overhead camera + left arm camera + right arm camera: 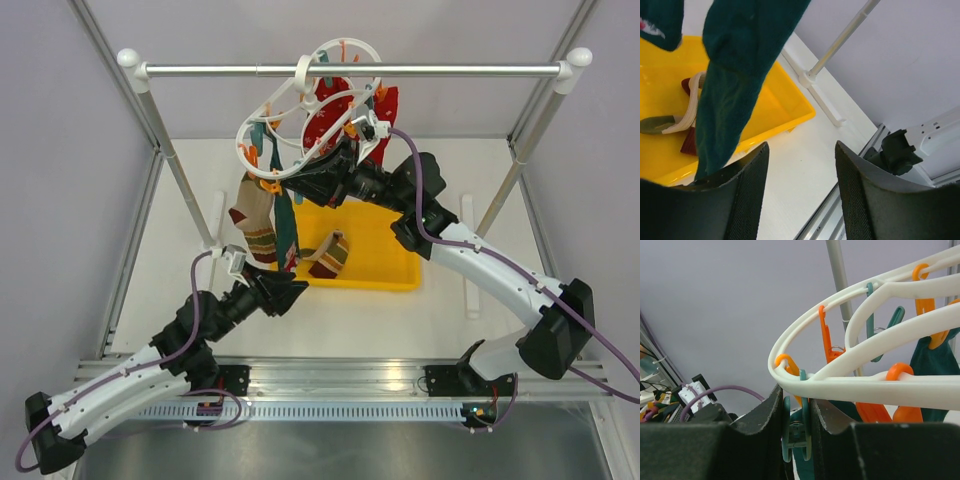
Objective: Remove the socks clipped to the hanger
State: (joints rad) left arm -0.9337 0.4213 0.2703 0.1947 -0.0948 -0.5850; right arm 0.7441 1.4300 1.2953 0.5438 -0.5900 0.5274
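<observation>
The white hanger [300, 75] hangs by its hook from the rail. Red socks [335, 98] hang at its far side. A beige striped sock [255, 218] and a dark teal sock [287, 228] hang at its near left. My right gripper [292, 183] is shut on a teal peg [797, 432] under the hanger ring [840, 382], with teal cloth below the peg. My left gripper [800, 147] stands open below the teal sock [735, 75]. That sock's tip lies just left of the left finger [747, 195], and nothing is between the jaws.
A yellow tray [385, 262] sits on the table under the hanger with a striped sock [330, 255] in it. The metal rail [450, 70] spans the back on slanted posts. Orange pegs [827, 337] dangle from the ring.
</observation>
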